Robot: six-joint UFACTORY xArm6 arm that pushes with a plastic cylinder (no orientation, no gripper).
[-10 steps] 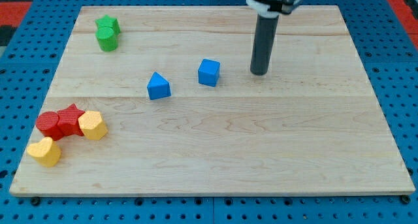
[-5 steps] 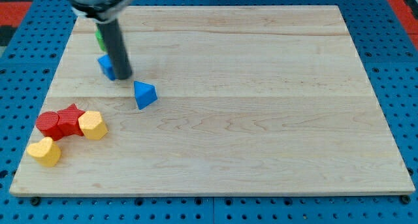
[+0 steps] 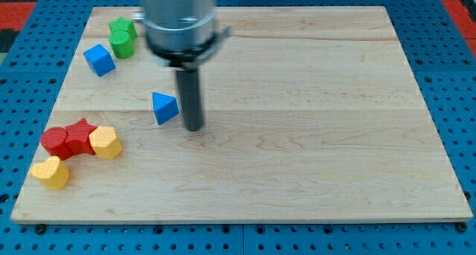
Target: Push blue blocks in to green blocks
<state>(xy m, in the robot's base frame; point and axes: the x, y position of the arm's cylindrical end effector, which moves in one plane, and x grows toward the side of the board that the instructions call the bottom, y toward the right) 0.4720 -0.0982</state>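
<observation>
Wooden board (image 3: 297,173), my tip (image 3: 193,127) beside blue triangle (image 3: 164,107)

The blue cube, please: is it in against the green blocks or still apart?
In: the blue cube sits against the green blocks.

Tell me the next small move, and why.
Probably slide my tip up-left into the blue triangle. The tip sits just to its right, the blue cube already lies beside the green blocks, and the triangle is well short of them.

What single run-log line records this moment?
my tip: right of blue triangular block | blue cube: beside green blocks
</observation>
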